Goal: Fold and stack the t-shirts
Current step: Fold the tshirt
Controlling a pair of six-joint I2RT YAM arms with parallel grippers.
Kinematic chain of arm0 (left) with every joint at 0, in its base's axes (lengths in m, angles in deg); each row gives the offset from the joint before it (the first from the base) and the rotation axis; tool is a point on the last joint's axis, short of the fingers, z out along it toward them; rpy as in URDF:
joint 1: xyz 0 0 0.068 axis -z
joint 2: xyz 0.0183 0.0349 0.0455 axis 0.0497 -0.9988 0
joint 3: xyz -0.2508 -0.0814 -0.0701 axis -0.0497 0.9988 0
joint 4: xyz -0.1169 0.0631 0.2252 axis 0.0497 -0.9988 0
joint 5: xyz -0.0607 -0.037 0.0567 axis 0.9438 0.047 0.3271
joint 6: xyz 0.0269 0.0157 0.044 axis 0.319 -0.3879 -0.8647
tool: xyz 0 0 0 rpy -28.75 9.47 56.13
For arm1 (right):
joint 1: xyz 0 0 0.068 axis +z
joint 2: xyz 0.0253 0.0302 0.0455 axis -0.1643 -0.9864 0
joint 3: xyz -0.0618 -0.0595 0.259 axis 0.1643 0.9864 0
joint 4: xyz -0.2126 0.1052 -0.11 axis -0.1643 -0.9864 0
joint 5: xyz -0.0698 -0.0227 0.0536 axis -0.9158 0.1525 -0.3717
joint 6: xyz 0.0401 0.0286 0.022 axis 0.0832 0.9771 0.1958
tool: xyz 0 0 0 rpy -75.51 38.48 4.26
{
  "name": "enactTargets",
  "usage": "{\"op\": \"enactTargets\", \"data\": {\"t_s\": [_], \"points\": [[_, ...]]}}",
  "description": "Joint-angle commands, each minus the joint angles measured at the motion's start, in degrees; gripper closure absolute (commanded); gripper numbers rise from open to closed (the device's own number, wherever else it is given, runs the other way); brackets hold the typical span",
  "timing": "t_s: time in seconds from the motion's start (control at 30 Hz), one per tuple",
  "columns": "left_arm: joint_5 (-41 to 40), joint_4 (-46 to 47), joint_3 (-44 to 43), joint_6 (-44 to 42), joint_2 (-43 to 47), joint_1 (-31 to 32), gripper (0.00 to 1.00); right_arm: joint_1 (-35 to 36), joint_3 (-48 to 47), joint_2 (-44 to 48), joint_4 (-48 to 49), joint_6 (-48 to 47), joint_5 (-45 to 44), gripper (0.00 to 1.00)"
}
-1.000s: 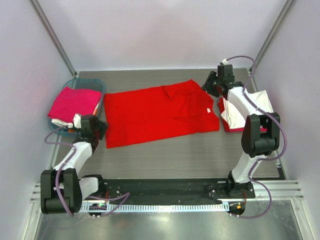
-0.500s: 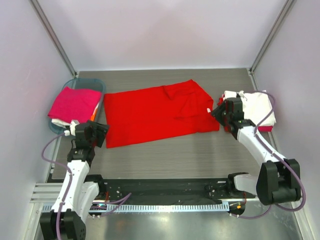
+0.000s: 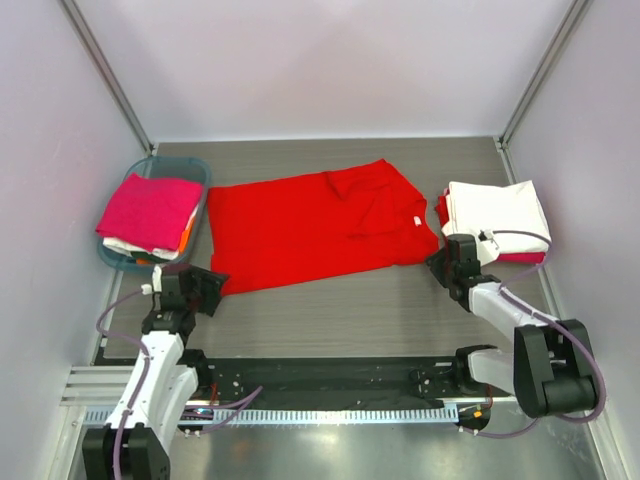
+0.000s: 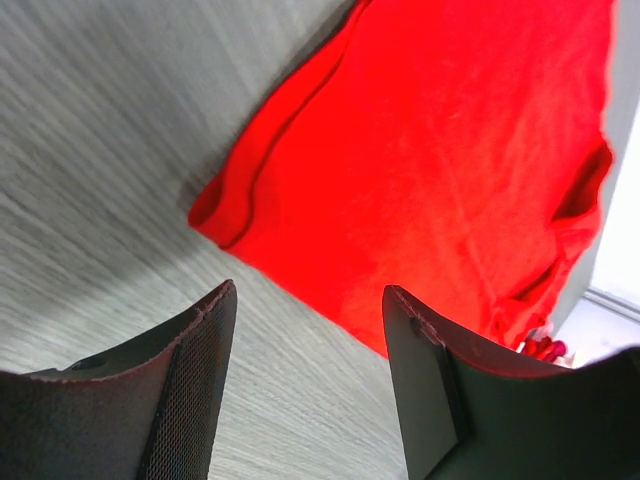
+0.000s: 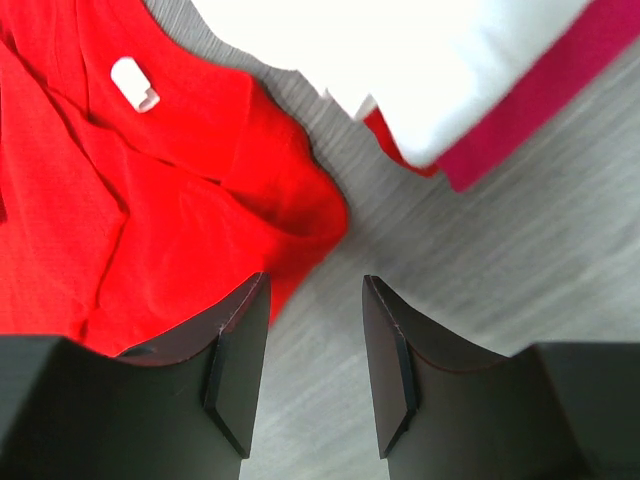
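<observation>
One stack [image 3: 497,210] looks done to me; red t-shirt [image 3: 320,230] lies partly folded, left hand [image 4: 307,290] and right hand [image 5: 315,278] both apart.

No writing is readable anywhere; the white neck tag [image 5: 134,84] on the red t-shirt [image 5: 110,210] shows no legible print.

lab test cell | plain walls [image 3: 330,60] | aluminium posts [image 3: 105,75] | mounting rail [image 3: 330,411]
</observation>
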Motion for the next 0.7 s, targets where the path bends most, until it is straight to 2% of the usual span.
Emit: {"op": "enactTargets", "data": {"t_s": [0.0,0.17,0.33,0.37,0.4,0.5,0.67], "points": [[-1.4,0.7,-0.8,1.6,-2.5,1.1,0.39,0.3,0.0,-3.8,10.0,4.5,-1.6,0.52],[-4.7,1.0,-1.0,3.3,-6.1,4.1,0.39,0.3,0.2,-8.3,13.7,7.4,-1.1,0.57],[-7.8,0.6,-0.6,5.8,-7.7,5.4,0.43,0.3,-0.3,-8.3,14.4,6.8,-3.7,0.71],[-8.1,0.8,-0.4,6.3,-8.0,5.5,0.44,0.3,-0.7,-8.7,14.6,6.1,-3.3,0.74],[-8.5,1.7,-0.1,6.4,-8.5,5.5,0.44,0.3,-1.6,-9.6,14.2,5.3,-2.9,0.85],[-9.6,3.0,0.7,7.2,-8.8,5.8,0.48,0.3,-1.8,-10.4,14.4,5.4,-2.3,0.99],[-13.2,5.6,1.4,7.7,-8.9,6.3,0.6,0.3,-0.9,-8.8,15.2,5.2,-2.3,0.99]]}}
